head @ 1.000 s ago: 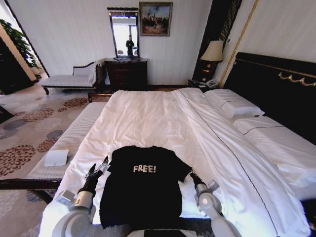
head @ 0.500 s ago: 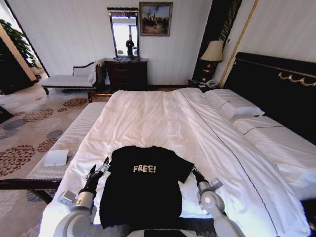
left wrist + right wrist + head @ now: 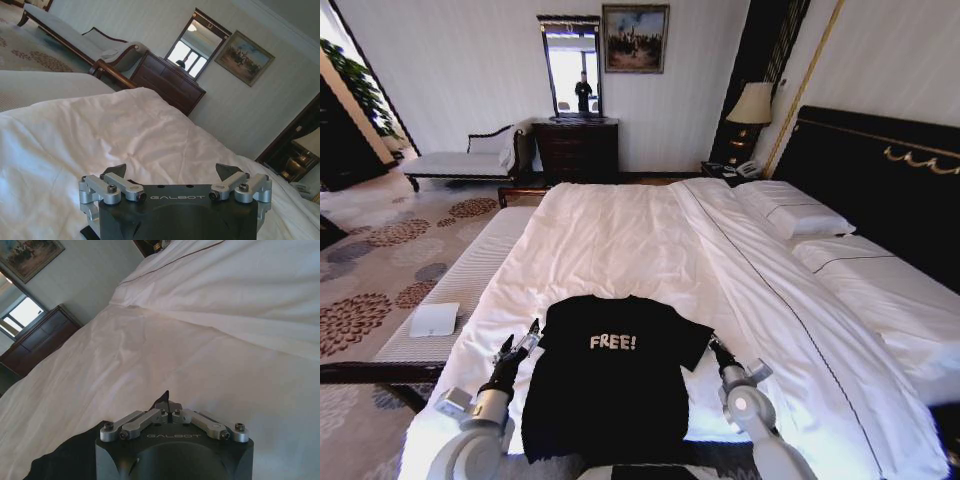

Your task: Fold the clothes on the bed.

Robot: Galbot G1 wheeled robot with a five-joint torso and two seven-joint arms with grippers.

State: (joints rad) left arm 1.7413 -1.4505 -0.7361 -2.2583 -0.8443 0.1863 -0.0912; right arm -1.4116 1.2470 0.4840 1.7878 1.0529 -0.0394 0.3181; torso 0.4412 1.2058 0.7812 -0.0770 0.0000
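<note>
Daylight fills the room brightly, and the white sheets of the large bed [image 3: 620, 240] glare almost to blankness, most of all in the head view, while the tall framed mirror [image 3: 571, 65] on the far wall shines back a bright window. The black short-sleeved cotton T-shirt [image 3: 610, 385] reads as a flat dark mass with little fold detail, and the dark wooden headboard [image 3: 880, 180] sinks into shadow. The head view bows straight lines at its edges, and in both wrist views the black hand housings close to the lens are dim.
</note>
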